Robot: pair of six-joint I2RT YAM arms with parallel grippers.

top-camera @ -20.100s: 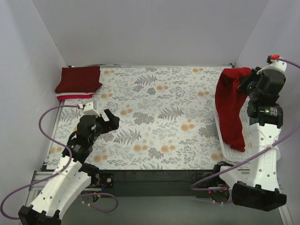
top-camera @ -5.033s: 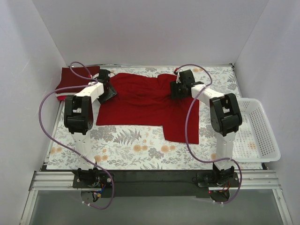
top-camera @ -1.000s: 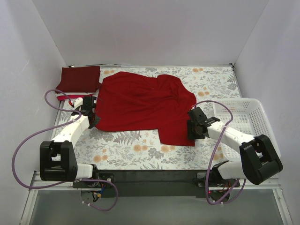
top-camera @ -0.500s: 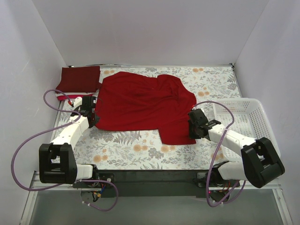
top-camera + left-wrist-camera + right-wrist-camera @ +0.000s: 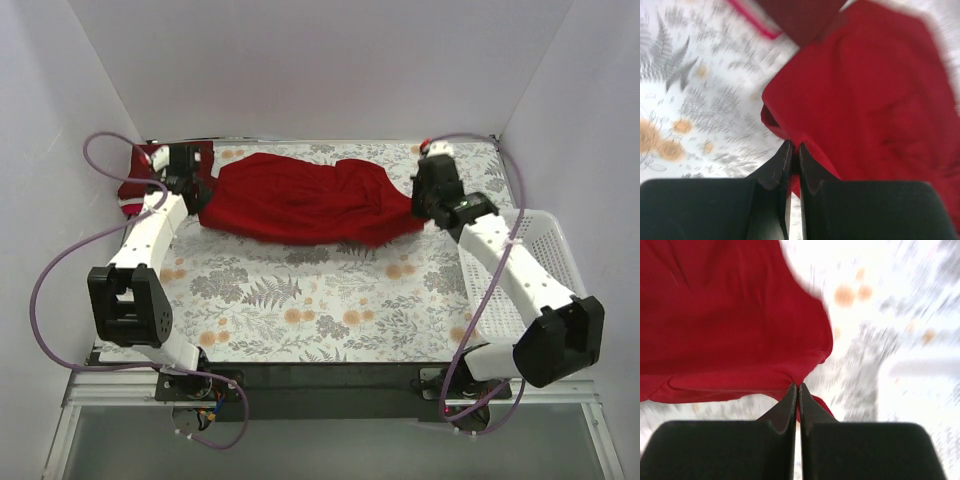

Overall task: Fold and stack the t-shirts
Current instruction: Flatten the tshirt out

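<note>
My left tool is pinching the left end of the bright red t-shirt. In my left wrist view its two dark fingers are pressed almost together, with a fold of red cloth caught at their tips. My right tool is pinching the right end of the same shirt, and in my right wrist view those fingers meet in the same way on a red edge. Both wrist views are blurred, so I cannot tell how much cloth sits in either grip. The shirt stretches between my two tools as a long, rumpled band across the far half of the flowered surface. It looks doubled over on itself, and its near edge curves from one grip to the other. Its left end lies just beside the folded dark maroon t-shirt in the far left corner, and I cannot tell whether the two touch. In my left wrist view a thin pinkish-red t-shirt shows as a strip under the maroon one. From above, my left arm hides most of that stack. The white lattice basket stands at the right edge of the surface, largely behind my right arm and apart from the red shirt.
</note>
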